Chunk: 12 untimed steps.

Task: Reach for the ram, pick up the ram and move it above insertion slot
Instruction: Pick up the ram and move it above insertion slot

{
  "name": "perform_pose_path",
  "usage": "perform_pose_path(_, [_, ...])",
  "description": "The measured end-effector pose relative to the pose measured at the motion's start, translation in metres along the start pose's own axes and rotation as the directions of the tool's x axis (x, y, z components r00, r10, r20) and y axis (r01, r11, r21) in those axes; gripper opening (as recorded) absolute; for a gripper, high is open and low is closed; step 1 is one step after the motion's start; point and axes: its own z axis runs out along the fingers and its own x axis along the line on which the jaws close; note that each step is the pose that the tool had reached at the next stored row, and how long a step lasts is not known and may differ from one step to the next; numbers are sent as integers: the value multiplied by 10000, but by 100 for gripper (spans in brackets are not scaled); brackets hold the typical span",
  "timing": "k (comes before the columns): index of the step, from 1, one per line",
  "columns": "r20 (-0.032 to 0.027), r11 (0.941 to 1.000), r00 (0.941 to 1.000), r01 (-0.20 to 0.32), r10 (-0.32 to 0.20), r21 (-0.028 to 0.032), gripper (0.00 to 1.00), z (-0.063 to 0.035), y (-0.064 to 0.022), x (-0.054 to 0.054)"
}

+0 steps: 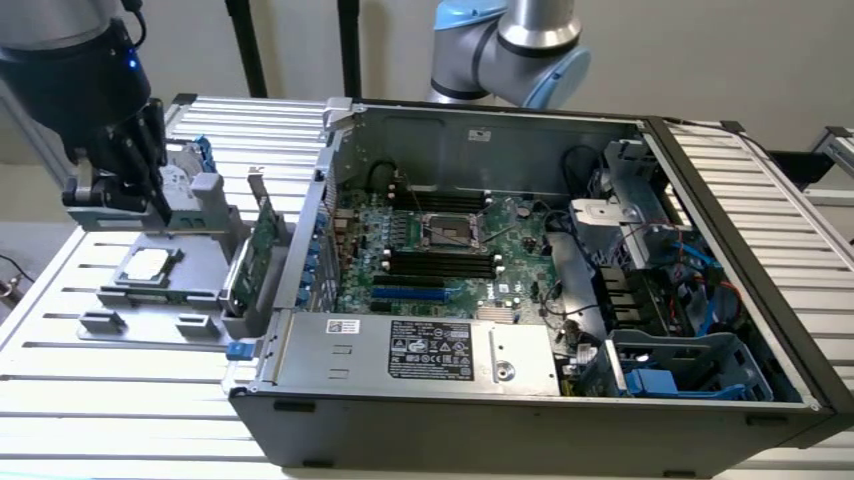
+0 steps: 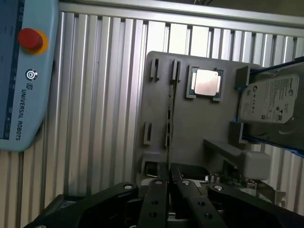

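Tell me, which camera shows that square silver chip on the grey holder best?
The wrist view: the silver chip faces the camera squarely in its recess on the grey holder. The exterior view shows the chip smaller and at a slant.

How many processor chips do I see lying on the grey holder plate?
1. The processor chip lies in a square recess of the grey holder plate, beside the hard drive. Others may be hidden.

One PC case [image 1: 534,400]; one grey holder [image 2: 199,128]; one CPU [image 2: 206,82]; one hard drive [image 2: 270,105]; one green card [image 1: 256,255]; one pendant [image 2: 23,71].
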Motion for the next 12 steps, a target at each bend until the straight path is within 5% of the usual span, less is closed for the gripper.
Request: perform_pose_path(12, [376, 10000, 9993, 77, -78, 25, 13, -317, -519, 28])
